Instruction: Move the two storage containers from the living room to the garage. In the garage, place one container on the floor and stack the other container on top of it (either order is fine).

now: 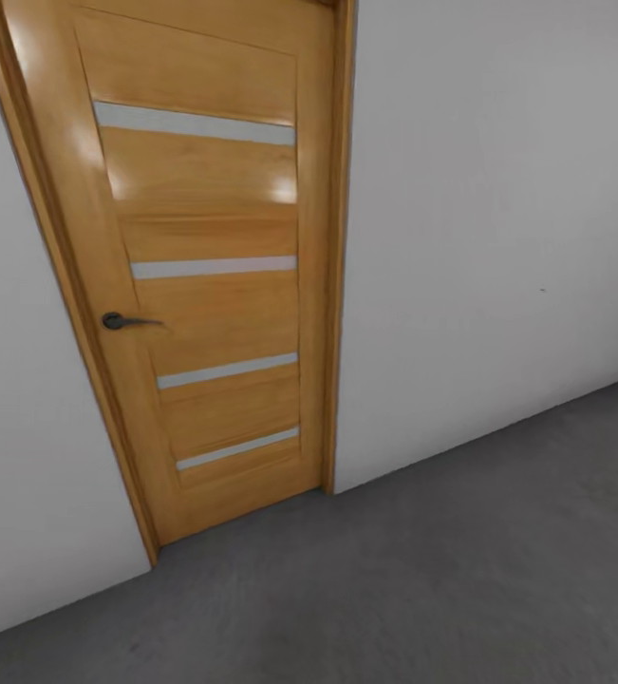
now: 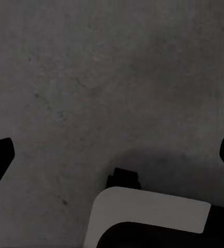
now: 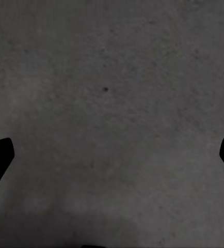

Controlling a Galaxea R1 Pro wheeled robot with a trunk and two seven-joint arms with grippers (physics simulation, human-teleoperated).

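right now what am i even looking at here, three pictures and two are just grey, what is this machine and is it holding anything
These are simulator renders from a wheeled robot with two arms. The big picture comes from its head camera: a closed wooden door with a dark handle, set in a white wall, above a dark grey floor. The two grey pictures come from cameras near each arm's tool, looking down at that same floor. The black tips at the edges are the left tool and the right tool, both spread open and holding nothing. The pale shape is probably part of the robot.
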